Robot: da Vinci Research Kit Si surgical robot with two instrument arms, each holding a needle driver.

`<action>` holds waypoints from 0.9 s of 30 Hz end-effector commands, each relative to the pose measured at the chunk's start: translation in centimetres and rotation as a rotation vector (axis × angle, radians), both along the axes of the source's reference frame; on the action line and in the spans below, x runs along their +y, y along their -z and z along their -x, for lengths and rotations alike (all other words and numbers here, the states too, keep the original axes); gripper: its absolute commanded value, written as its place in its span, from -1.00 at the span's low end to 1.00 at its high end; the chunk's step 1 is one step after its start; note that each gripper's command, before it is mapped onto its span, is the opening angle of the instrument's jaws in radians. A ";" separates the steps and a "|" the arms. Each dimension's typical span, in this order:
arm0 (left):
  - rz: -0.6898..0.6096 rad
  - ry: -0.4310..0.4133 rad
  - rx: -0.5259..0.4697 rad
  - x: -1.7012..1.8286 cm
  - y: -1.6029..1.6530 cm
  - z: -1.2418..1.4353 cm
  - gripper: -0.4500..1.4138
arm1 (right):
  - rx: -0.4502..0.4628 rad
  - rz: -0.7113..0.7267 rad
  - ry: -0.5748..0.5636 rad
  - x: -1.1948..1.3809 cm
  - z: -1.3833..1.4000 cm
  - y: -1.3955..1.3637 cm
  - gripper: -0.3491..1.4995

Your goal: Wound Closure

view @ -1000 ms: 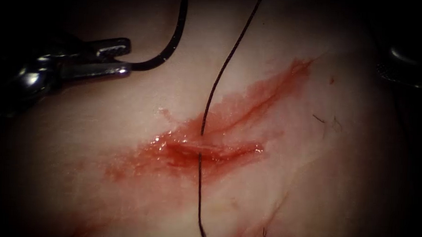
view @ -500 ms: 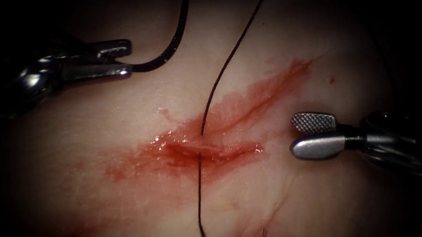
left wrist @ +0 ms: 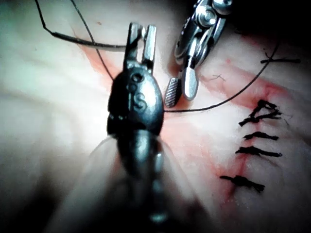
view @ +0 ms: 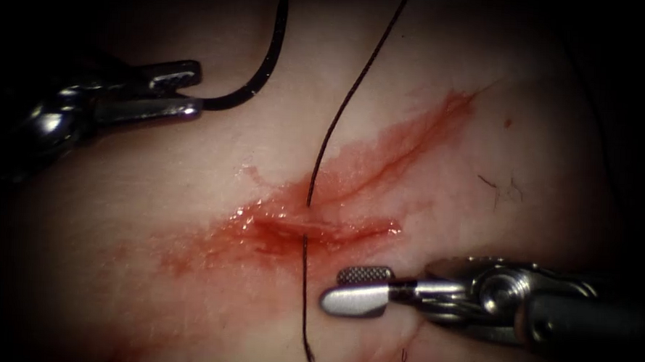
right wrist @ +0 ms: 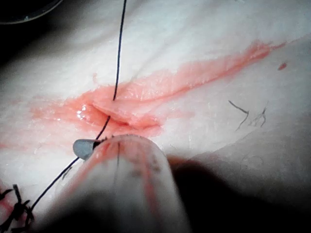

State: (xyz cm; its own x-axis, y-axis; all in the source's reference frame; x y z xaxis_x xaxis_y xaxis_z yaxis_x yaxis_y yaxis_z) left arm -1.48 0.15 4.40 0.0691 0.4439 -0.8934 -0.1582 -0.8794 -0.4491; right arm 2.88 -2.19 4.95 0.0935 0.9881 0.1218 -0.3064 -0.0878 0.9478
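Observation:
The tissue (view: pixel 483 152) has a red, wet cut (view: pixel 313 224) running from lower left to upper right. My left tool (view: pixel 196 92) is up on the cut's left side, shut on one end of the curved needle (view: pixel 266 66). The needle arcs upward, free of the tissue. Dark thread (view: pixel 340 109) comes down into the cut and leaves it again as thread (view: pixel 304 296) on the near side. My right tool (view: pixel 334 288) is open and holds nothing, low on the cut's right side, its tips just right of that thread. The left wrist view shows the left tool (left wrist: pixel 141 41) on the needle (left wrist: pixel 87 41).
Several dark finished stitches (left wrist: pixel 252 150) cross the closed part of the wound, seen in the left wrist view, with a knot of thread (right wrist: pixel 17 208) in the right wrist view. Red fluid (view: pixel 411 138) stains the tissue along the cut. Short loose hairs (view: pixel 500 187) lie right of it.
The right tool came in from the right edge and moved down and left to the thread below the cut, jaws open throughout. The left tool and needle stayed put.

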 end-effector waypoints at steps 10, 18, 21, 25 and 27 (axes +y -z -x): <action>0.000 -0.001 -0.001 0.00 -0.04 0.06 -1.00 | -0.029 -0.007 0.005 -0.02 -0.21 -0.13 0.15; 0.000 0.000 -0.001 0.00 -0.04 0.06 -1.00 | -0.025 -0.016 -0.005 0.04 -0.29 -0.03 0.07; 0.000 0.000 -0.001 -0.01 -0.04 0.06 -1.00 | -0.023 -0.023 -0.007 0.08 -0.31 0.03 -0.05; 0.001 0.000 -0.001 -0.01 -0.04 0.06 -1.00 | -0.024 -0.022 -0.009 0.08 -0.35 0.04 -0.13; 0.001 -0.002 -0.002 -0.01 -0.04 0.06 -1.00 | -0.026 -0.018 -0.008 0.06 -0.37 -0.01 -0.33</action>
